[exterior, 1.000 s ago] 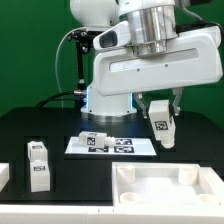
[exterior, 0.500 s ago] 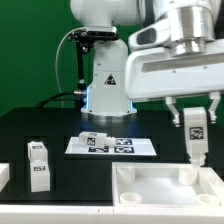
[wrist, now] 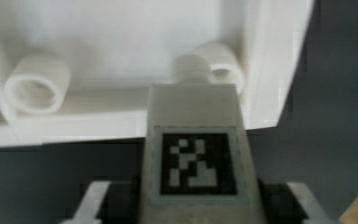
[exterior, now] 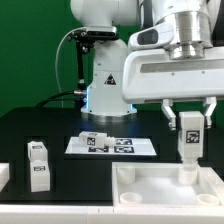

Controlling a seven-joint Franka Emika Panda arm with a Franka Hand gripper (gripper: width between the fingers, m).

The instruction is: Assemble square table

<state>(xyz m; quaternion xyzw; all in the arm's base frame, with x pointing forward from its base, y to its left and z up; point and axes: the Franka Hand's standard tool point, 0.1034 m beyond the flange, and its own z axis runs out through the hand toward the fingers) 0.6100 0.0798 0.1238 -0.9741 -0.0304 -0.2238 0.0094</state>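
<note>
My gripper (exterior: 188,125) is shut on a white block leg (exterior: 187,142) with a black-and-white tag and holds it upright over the far right part of the white square table top (exterior: 165,187). The leg's lower end is near a round post inside the top's raised rim. In the wrist view the leg (wrist: 197,140) fills the middle, with the top's inner wall and two round posts (wrist: 39,82) beyond it. Two more legs are at the exterior view's left. A further leg (exterior: 96,139) lies on the marker board.
The marker board (exterior: 110,146) lies on the black table in front of the robot base. A white part (exterior: 4,175) shows at the exterior view's left edge. The green backdrop stands behind.
My gripper carried the leg toward the exterior view's right, from beside the marker board to above the table top's far right part.
</note>
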